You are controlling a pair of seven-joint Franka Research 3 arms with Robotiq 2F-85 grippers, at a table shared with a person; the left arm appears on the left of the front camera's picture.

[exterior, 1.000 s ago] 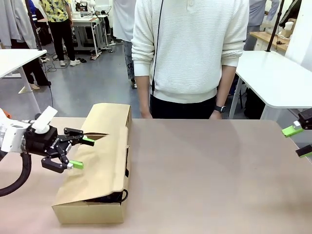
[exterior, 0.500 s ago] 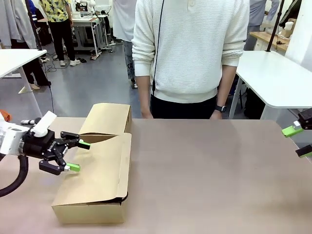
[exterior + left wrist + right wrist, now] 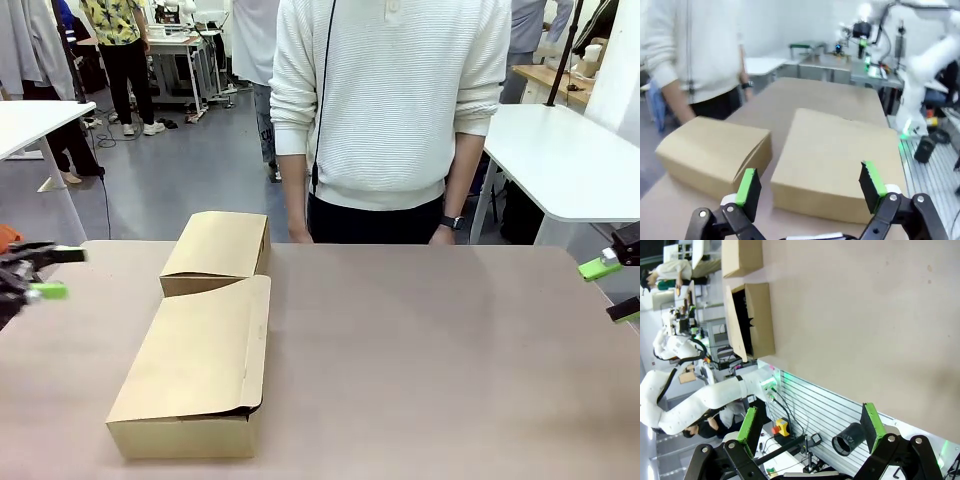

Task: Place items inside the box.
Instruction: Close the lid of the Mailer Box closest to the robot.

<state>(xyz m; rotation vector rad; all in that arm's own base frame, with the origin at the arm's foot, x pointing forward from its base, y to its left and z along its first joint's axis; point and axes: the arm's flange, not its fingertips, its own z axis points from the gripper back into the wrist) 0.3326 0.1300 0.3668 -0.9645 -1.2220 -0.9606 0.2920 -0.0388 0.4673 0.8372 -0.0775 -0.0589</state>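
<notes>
Left of the cardboard box [image 3: 200, 360], the left gripper [image 3: 38, 274] is hovering with fingers spread, holding nothing; the box is lying on the table [image 3: 430, 370] with its near flap down; well to its right, the right gripper [image 3: 612, 288] is hanging agape and empty at the table's edge; the person [image 3: 390, 110] is standing beyond the box.

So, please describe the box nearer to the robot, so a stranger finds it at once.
On the brown table, two cardboard pieces lie on the robot's left half. The box is the longer, nearer one, its flap folded down over it; the shorter piece lies beyond it, toward the person.
</notes>
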